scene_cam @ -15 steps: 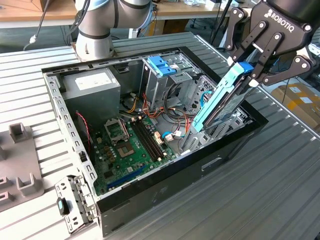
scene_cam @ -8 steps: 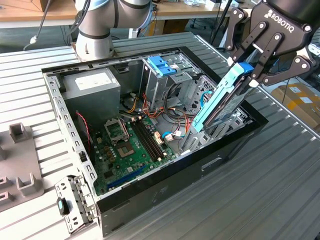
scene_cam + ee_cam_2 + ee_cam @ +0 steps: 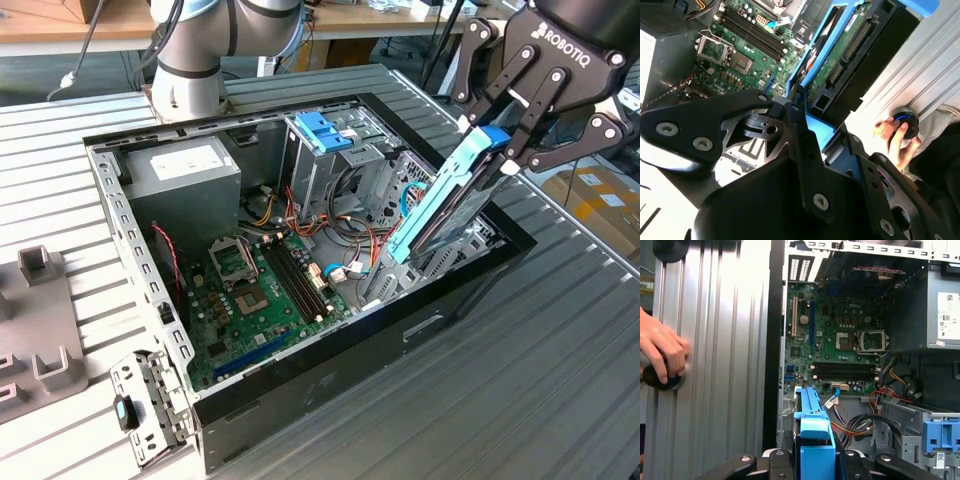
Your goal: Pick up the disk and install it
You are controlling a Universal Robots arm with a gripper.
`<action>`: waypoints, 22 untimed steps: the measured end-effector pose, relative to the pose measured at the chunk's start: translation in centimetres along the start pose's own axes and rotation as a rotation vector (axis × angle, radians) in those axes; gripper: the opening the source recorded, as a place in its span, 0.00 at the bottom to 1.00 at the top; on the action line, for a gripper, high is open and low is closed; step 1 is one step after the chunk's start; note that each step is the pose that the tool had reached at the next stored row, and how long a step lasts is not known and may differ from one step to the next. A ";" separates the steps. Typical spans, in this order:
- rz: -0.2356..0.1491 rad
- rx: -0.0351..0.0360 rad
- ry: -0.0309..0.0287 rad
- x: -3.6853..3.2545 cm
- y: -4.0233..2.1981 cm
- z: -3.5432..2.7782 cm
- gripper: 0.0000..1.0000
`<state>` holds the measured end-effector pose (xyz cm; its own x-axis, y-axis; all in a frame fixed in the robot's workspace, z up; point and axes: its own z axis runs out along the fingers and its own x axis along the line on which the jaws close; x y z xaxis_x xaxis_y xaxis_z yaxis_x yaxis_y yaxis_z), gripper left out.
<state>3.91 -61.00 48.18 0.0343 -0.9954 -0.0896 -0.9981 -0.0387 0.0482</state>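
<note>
Exterior view: the gripper [image 3: 510, 150] hangs over the right end of an open computer case [image 3: 300, 390] that lies on its side on a ribbed metal table [image 3: 520, 400]. Its fingers are closed tight on the upper end of the disk [image 3: 445, 205], one on each flat side. The disk is held in the air, steeply tilted, its top leaning toward the exterior view's right. Its lower end reaches down inside the case, near the case's right-hand wall and well apart from the upright metal cage with a blue handle [image 3: 325, 130]. Whether that lower end touches anything in the case cannot be told. The green motherboard [image 3: 265, 290] lies on the case floor toward the exterior view's left of the disk, and a grey power supply [image 3: 180, 170] sits in the far left corner. The arm's base [image 3: 190, 60] stands behind the case, and grey plastic blocks [image 3: 40, 265] rest on the table well apart from it, at the exterior view's left. In the first wrist view the disk's blue frame [image 3: 815, 440] runs out from between the black fingers toward the motherboard [image 3: 835, 345]. A person's hand [image 3: 660, 352] rests on a round black knob on the table outside the case. In the second wrist view that hand [image 3: 895, 142] grips the knob [image 3: 905, 122] beside the case's outer wall.
</note>
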 end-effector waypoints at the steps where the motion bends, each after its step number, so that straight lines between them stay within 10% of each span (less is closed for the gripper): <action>1: 0.000 -0.0001 -0.0001 0.01 -0.15 0.10 0.37; 22: -0.005 -0.0023 0.0002 -1.24 -3.00 0.79 0.37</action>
<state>6.82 -59.59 47.36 0.0392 -0.9952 -0.0897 -0.9978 -0.0438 0.0501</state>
